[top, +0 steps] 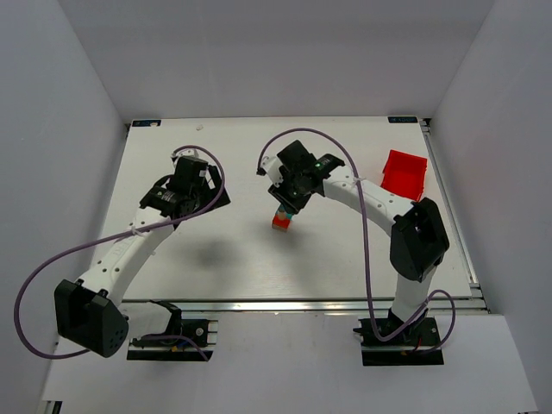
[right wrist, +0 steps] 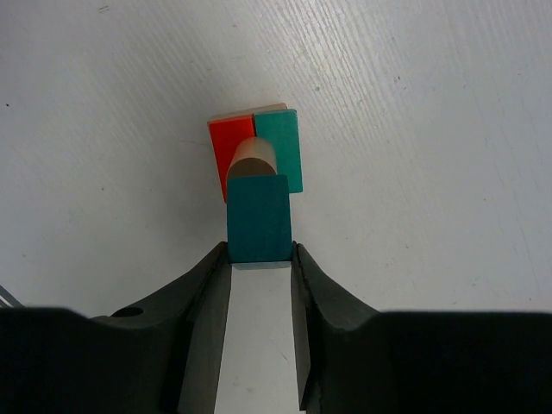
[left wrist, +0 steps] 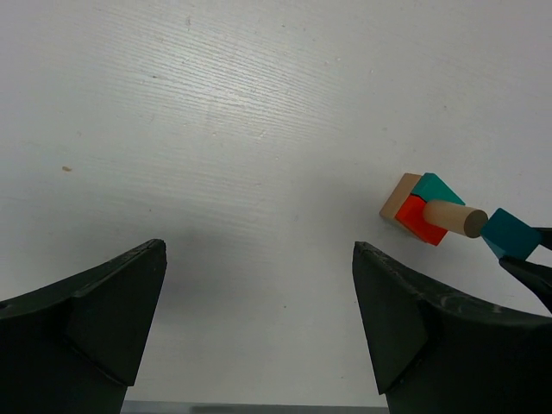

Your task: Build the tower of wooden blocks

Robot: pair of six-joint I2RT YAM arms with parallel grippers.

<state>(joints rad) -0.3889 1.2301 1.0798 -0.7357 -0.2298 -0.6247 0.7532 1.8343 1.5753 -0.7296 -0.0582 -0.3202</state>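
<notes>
A: While the right arm (top: pixel 379 203) is hanging over the table (top: pixel 216 259), what is it working on?

B: It is working over the tower (top: pixel 282 221), which is standing mid-table, well apart from the red bin (top: pixel 404 172) near the right edge. The left gripper (left wrist: pixel 257 250) is hovering off to the side, jaws spread wide, gripping nothing.

A: And the right gripper (right wrist: pixel 259 252)?

B: Its jaws are pinching a teal block (right wrist: pixel 259 216) by two opposite faces, right above the peg (right wrist: pixel 252 158).

A: What is the peg standing on?

B: It is rising from the seam between a red piece (right wrist: pixel 229 145) and a teal piece (right wrist: pixel 281 148), both lying on a tan base (left wrist: pixel 398 197). Whether the block is touching the peg top, I am not managing to tell.

A: So how should the placing be going?

B: Slowly and straight down, I am judging, with the block flat and centred, since the peg top is offering little footing. The jaws should be parting gently only once the block is resting, then lifting straight up, so nothing is nudging the peg sideways.
</notes>
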